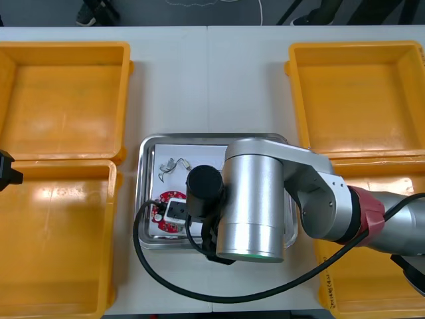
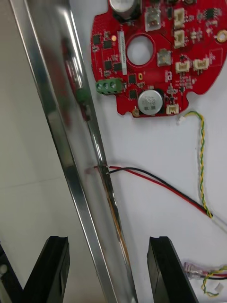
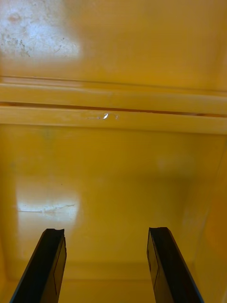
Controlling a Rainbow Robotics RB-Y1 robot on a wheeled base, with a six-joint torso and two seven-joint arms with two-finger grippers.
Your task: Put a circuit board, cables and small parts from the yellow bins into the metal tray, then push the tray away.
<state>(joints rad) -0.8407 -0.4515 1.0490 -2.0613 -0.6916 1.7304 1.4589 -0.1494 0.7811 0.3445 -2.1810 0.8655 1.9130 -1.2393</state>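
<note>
**Straddling the tray rim, right gripper poised for the push**

Standing wide apart and holding nothing, the fingers of the right gripper [image 2: 108, 246] have the rim of the tray [image 2: 71, 142] running between them. The rim's long axis leads straight away from the fingertips, leaning a little towards the outer finger. That finger hangs over the bare table [image 2: 23, 165]. The inner one hangs over the tray's white floor.

Beyond the inner finger, inside the tray, lies the board [image 2: 156, 57]. Nearer the fingertips, the red-and-black cable [image 2: 161, 182] starts at the rim and crosses the floor. A yellow cable [image 2: 202, 156] trails from the board's edge.

The tray looks loaded, so the push is probably what remains. It turns on that rim: any shove must bear on the wall between the fingers. The right arm is the nearer by far.

The left gripper [image 3: 105, 234], equally wide and empty, hovers above the bare floor of a bin [image 3: 113, 180], well apart from the tray.

From the front, the right arm [image 1: 252, 206] covers much of the tray. What lies under it cannot be told, and which rim the fingers straddle is uncertain, perhaps the near one.
</note>
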